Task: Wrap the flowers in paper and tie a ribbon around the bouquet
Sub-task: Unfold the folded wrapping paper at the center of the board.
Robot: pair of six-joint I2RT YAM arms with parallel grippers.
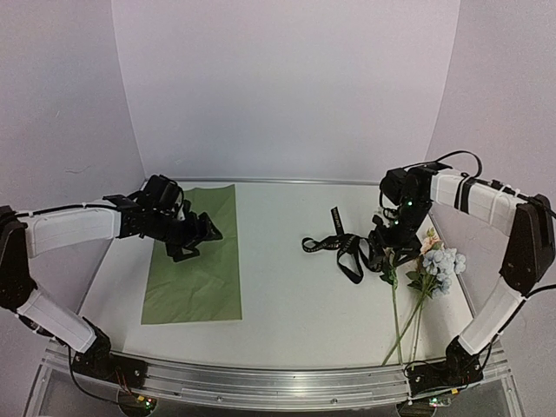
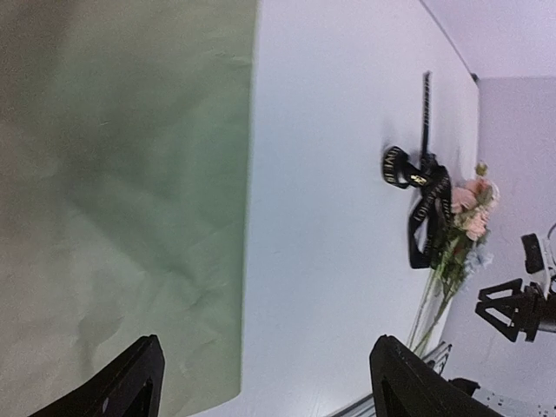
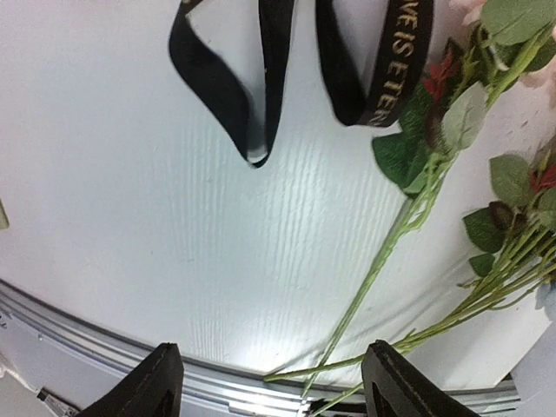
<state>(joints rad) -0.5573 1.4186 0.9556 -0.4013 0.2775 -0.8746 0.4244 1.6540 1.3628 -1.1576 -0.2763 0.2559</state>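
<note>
White table (image 1: pixel 287 295), pale lilac backdrop (image 1: pixel 287 87) on three sides.

Top view: the paper (image 1: pixel 195 261) lies flat on the left part of the table, olive side up, not wrapped round anything. The left gripper (image 1: pixel 200 241) hangs over the paper's upper half with jaws apart and nothing between them. The ribbon (image 1: pixel 334 246) lies in loose loops right of centre, well apart from the paper. The flowers (image 1: pixel 439 263) lie at the right, blooms toward the back and stems running to the near edge. The ribbon's right end meets the leaves. The right gripper (image 1: pixel 382 248) sits low over that spot; contact cannot be told from here.

Left wrist view: two dark fingers (image 2: pixel 130 387) stand wide at the bottom with an empty gap. The creased olive sheet fills the left half below them, its edge straight against the white table. The ribbon and flowers are far off at the right, with a ribbon loop lying beside the leaves.

Right wrist view: fingers (image 3: pixel 395 382) are spread wide and hold nothing. Stem ends and the aluminium rail show between them. Ribbon loops with light lettering lie above. Thin green stems and leaves run diagonally at the right, ending near the aluminium rail (image 3: pixel 130 347).
</note>
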